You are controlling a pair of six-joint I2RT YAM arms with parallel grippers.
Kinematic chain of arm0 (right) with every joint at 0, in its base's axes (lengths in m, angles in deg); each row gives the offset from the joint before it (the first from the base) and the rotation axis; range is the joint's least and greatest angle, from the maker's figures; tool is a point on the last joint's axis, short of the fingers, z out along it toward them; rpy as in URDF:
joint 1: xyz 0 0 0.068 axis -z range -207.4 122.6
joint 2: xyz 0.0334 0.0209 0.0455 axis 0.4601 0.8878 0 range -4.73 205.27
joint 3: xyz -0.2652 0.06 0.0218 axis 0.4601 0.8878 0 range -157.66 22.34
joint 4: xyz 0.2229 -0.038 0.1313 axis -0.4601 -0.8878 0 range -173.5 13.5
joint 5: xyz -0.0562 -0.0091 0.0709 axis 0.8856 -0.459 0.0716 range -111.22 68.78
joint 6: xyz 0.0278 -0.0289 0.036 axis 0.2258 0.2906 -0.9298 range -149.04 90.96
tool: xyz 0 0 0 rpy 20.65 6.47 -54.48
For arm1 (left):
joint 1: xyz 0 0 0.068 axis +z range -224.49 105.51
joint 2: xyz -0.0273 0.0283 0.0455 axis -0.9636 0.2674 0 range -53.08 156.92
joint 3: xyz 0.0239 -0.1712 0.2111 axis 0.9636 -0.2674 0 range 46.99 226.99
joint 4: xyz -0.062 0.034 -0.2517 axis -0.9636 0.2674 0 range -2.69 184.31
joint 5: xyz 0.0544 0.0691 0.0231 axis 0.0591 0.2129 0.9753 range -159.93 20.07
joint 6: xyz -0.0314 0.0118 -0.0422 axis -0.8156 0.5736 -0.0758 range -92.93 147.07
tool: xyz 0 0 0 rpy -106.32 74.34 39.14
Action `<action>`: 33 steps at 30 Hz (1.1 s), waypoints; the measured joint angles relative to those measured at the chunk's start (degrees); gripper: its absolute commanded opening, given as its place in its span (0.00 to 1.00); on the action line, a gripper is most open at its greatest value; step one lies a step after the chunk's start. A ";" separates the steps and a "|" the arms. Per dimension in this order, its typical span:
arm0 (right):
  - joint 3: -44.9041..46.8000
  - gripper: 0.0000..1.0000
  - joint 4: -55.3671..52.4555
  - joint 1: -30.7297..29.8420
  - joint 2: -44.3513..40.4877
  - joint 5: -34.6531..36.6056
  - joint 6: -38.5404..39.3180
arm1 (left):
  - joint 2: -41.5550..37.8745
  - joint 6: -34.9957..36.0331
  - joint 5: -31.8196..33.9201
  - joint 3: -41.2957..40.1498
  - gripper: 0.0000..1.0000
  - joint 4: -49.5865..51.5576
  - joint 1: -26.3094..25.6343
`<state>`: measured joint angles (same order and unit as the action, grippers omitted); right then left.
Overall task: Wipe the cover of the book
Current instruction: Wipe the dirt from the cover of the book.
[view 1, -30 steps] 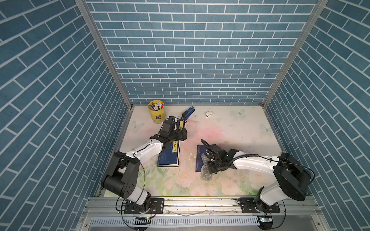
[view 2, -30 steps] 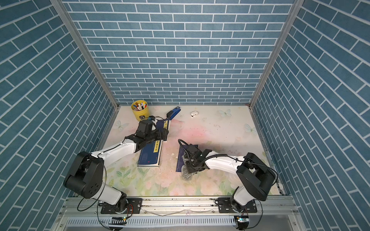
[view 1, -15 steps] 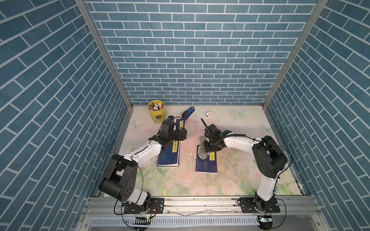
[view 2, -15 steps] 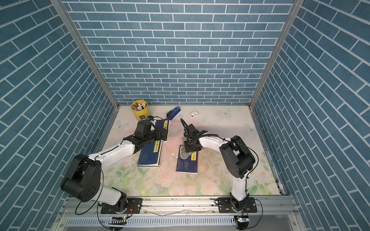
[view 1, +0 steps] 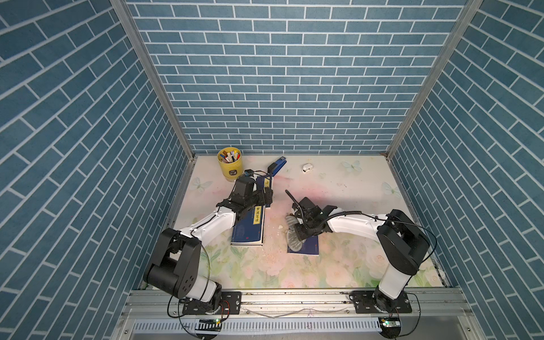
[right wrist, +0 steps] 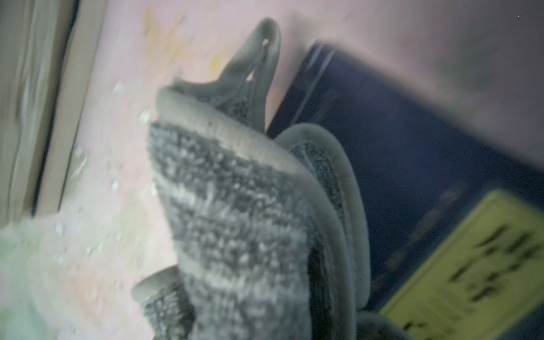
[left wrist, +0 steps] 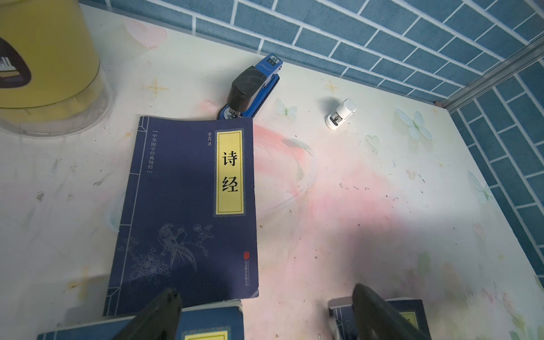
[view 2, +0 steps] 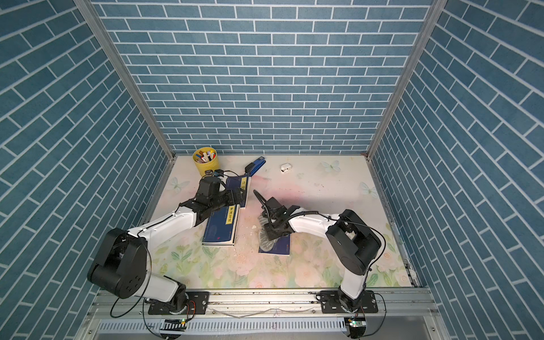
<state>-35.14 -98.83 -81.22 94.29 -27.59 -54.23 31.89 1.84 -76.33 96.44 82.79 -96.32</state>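
Observation:
A dark blue book (view 1: pixel 307 248) (view 2: pixel 278 248) with a yellow title label lies mid-table. My right gripper (view 1: pixel 303 232) (view 2: pixel 272 232) is shut on a grey striped cloth (view 1: pixel 293 240) (view 2: pixel 266 242), which rests folded on the book's left part and hangs over its edge. In the right wrist view the cloth (right wrist: pixel 235 220) fills the middle and hides the fingers, with the book (right wrist: pixel 397 153) beside it. My left gripper (view 1: pixel 266 195) (view 2: pixel 238 197) (left wrist: pixel 265 294) stands open with nothing in it, high over the left-hand books.
A thick blue book (view 1: pixel 248 226) lies left of centre, a thinner one (left wrist: pixel 188 206) beyond it. At the back stand a yellow pen cup (view 1: pixel 230 167), a blue stapler (view 1: pixel 276 165) and a small white stapler (view 1: pixel 307 167). Crumbs (view 1: pixel 279 227) dot the mat between the books.
My right gripper swept the cloth from the book's near end to its far end, then back toward the near end. The left arm has not moved.

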 measured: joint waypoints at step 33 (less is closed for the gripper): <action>-13.84 0.00 -2.62 6.27 10.78 -5.38 7.26 | -3.13 -0.98 1.03 -2.67 0.96 -0.55 1.20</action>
<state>-48.97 -101.45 -74.95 105.07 -32.97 -46.97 28.76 0.85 -75.30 93.78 82.25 -95.11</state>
